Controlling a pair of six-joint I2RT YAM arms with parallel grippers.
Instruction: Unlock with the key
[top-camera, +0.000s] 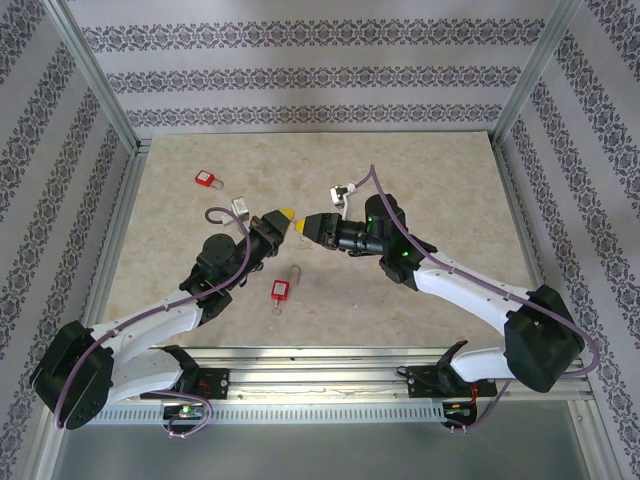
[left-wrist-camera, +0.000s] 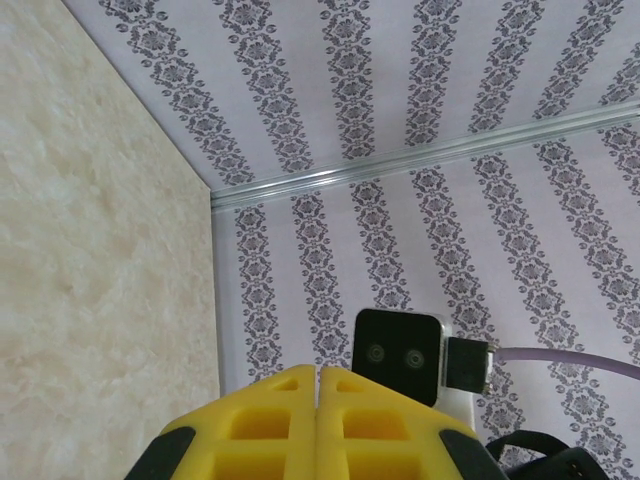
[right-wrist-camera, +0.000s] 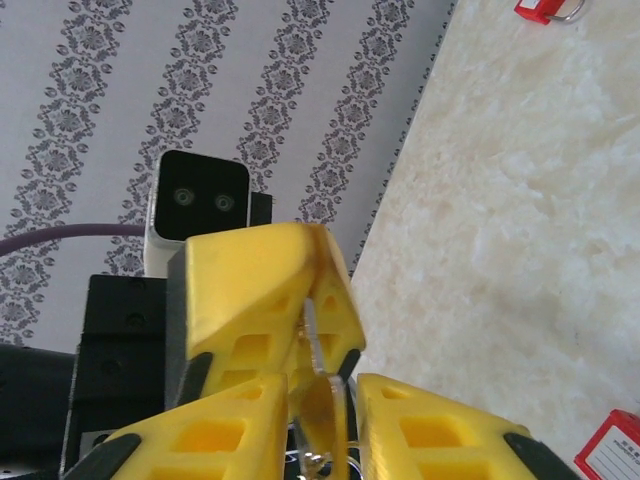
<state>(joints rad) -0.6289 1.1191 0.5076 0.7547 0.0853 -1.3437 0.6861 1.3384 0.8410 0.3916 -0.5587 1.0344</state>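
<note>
Above the middle of the table my left gripper (top-camera: 289, 221) and my right gripper (top-camera: 302, 226) meet tip to tip. A thin metal key (right-wrist-camera: 325, 405) runs between them. Its blade goes into the seam of the left gripper's yellow fingers (right-wrist-camera: 250, 290), which are pressed together. Its round bow sits in the narrow gap of my right gripper (right-wrist-camera: 325, 385), and those fingers close in on it. In the left wrist view my left gripper (left-wrist-camera: 318, 368) is shut, with the key hidden in the seam. One red padlock (top-camera: 281, 291) lies near the front, and another (top-camera: 208, 179) lies at the far left.
Patterned walls and aluminium posts (top-camera: 95, 75) enclose the beige table (top-camera: 430, 190). The red padlocks also appear in the right wrist view, one at the top edge (right-wrist-camera: 545, 10) and one at the lower right (right-wrist-camera: 612, 450). Purple cables (top-camera: 372, 180) loop above both wrists.
</note>
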